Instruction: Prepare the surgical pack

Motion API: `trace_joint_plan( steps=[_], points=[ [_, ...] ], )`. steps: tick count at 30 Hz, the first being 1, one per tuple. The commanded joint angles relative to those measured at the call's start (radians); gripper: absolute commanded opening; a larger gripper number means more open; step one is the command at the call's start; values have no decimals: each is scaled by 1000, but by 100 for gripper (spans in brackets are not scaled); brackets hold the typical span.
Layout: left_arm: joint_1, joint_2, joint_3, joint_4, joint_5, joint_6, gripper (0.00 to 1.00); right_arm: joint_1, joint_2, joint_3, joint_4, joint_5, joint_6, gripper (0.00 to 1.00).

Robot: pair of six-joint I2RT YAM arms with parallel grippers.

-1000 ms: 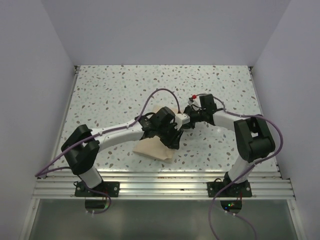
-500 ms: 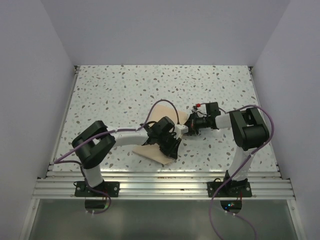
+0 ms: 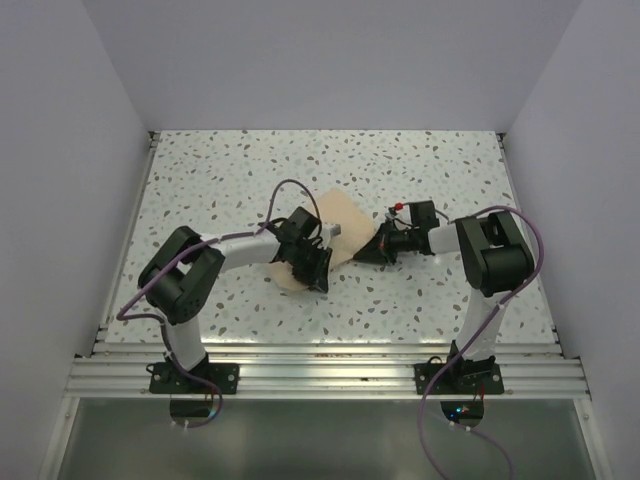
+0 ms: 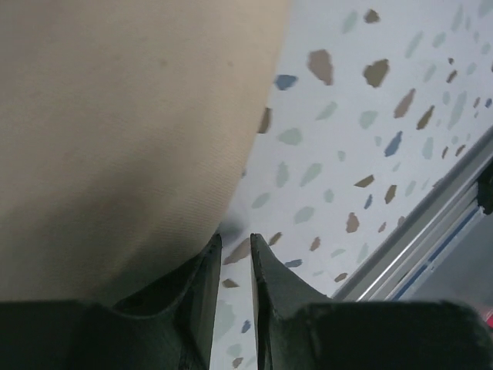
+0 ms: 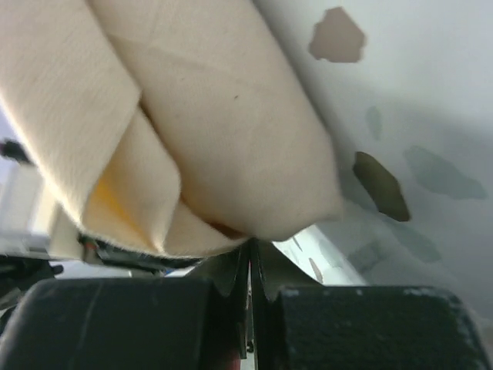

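Observation:
The surgical pack (image 3: 341, 221) is a tan cloth bundle on the speckled table, between the two arms. No steel tray or instruments show. My left gripper (image 3: 314, 271) sits at the bundle's near left edge. In the left wrist view its fingers (image 4: 236, 237) stand a narrow gap apart with only table between them, the left finger against the cloth (image 4: 131, 131). My right gripper (image 3: 373, 250) is at the bundle's right corner. In the right wrist view its jaws (image 5: 248, 243) are closed, with the folded cloth (image 5: 208, 131) pinched at the tips.
An aluminium rail (image 3: 320, 365) runs along the table's near edge and also shows in the left wrist view (image 4: 416, 247). White walls close in the table on three sides. Purple cables (image 3: 290, 190) loop above the arms.
The bundle has shifted away and to the right, and now lies more diagonal. My left gripper has moved left off the bundle to its near left edge. The right gripper stays at the right corner.

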Motion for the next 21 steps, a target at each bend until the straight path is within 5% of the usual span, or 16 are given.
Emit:
trace_joint_plan(
  steps=[1, 13, 21],
  points=[
    [89, 14, -57, -162, -267, 39, 28, -4, -13, 33, -82, 89, -28, 0],
    [100, -257, -11, -149, -79, 40, 38, 3, -136, 336, -340, 122, -111, 0],
    [176, -218, 87, -126, -53, 11, 34, 13, -146, 340, -269, 125, -49, 0]
  ],
)
